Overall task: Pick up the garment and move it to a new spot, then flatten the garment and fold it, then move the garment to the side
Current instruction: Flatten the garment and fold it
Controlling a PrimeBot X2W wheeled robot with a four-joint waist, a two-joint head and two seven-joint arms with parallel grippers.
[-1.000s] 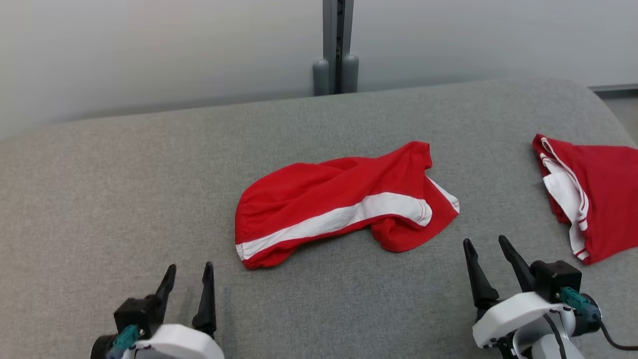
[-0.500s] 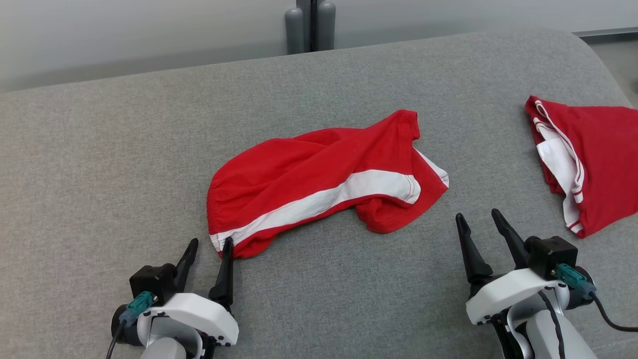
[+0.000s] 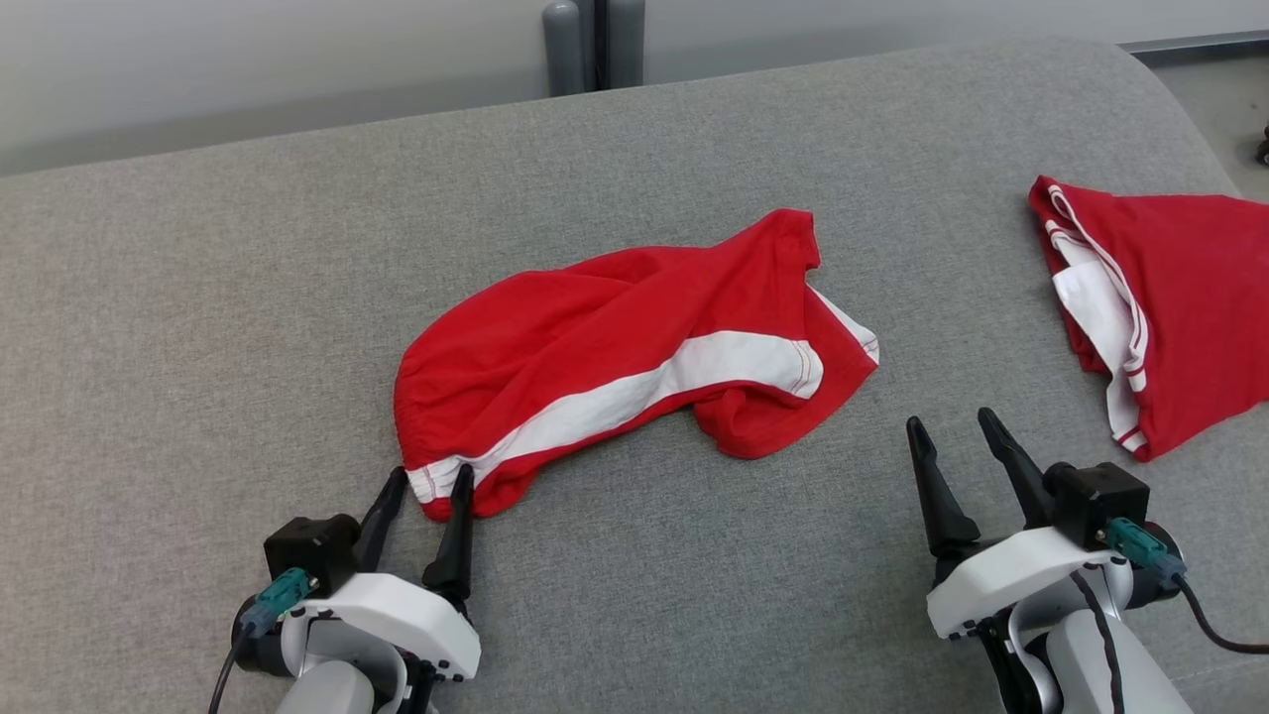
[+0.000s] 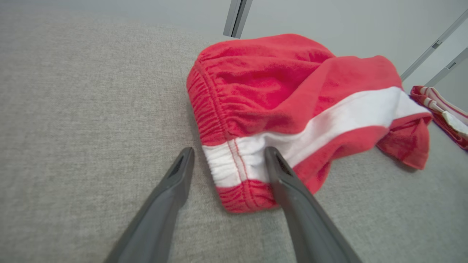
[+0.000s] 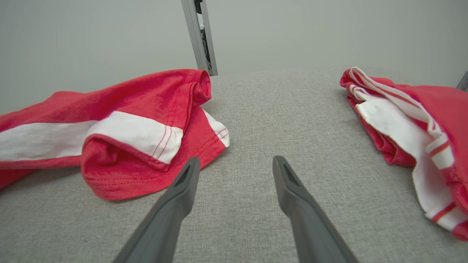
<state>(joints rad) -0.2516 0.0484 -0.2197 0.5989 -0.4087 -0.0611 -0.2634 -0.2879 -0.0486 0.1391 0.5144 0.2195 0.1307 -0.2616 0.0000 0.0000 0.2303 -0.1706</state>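
A grey fabric surface [image 3: 198, 297] is stretching before a pale wall [image 3: 297, 59]. The red shorts [image 3: 595, 327] are lying at its middle, waistband corner [image 4: 234, 160] sitting between the spread fingers of the left gripper [image 3: 429, 474]. The right gripper [image 3: 949, 419], fingers apart, is hovering near the leg hem [image 3: 753, 436]. The white stripe [image 3: 634, 392] is running near-left to far-right.

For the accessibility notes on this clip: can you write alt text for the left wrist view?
The left gripper, jaws open, straddles the white-striped elastic waistband edge of a crumpled red garment on a grey fabric surface. A second red-and-white garment peeks in at the right edge.
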